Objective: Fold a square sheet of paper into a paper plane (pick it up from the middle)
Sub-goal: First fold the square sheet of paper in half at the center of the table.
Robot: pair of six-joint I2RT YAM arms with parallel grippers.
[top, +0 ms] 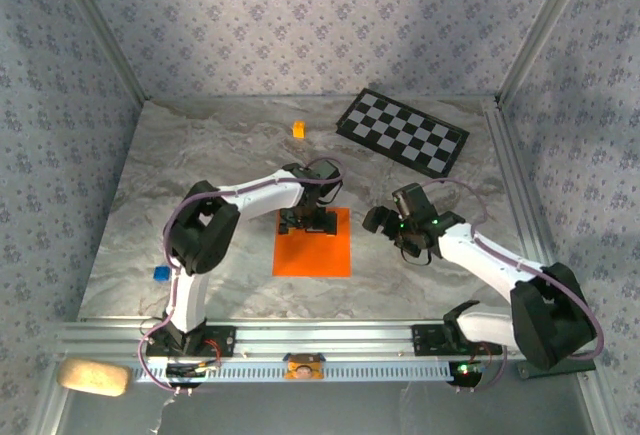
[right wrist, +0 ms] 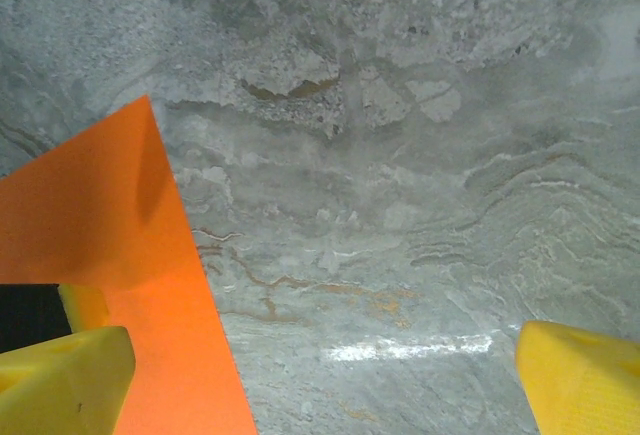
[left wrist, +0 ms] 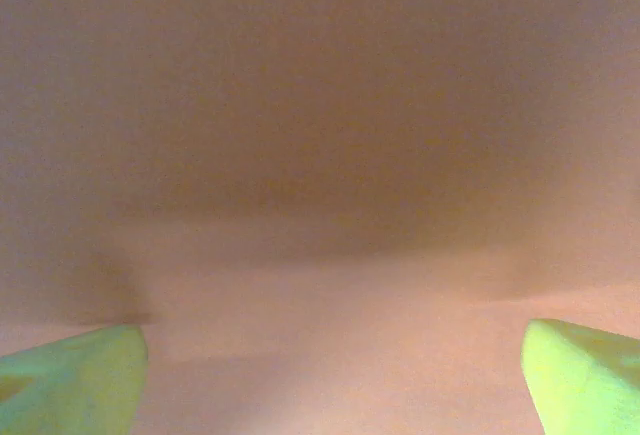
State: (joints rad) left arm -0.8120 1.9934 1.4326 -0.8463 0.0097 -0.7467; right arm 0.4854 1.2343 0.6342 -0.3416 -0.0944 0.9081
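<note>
The square sheet of paper [top: 312, 250] lies flat on the marble table, bright orange. My left gripper [top: 307, 221] stands over its far edge, pointing down. In the left wrist view the paper [left wrist: 320, 155] lies very close beneath the gripper [left wrist: 332, 330], whose green fingertips [left wrist: 80, 375] are wide apart, open, with nothing held. My right gripper [top: 384, 219] hovers just right of the sheet, open. Its wrist view has the paper's edge [right wrist: 100, 215] at the left and bare table under the gripper [right wrist: 325, 333], between the yellow fingers [right wrist: 580, 375].
A black-and-white checkered board [top: 402, 131] lies at the back right. A tiny orange-yellow cube [top: 298, 129] sits at the back centre, a small blue piece [top: 160, 274] near the left arm's base. Metal rails [top: 510, 170] border the table [top: 200, 165].
</note>
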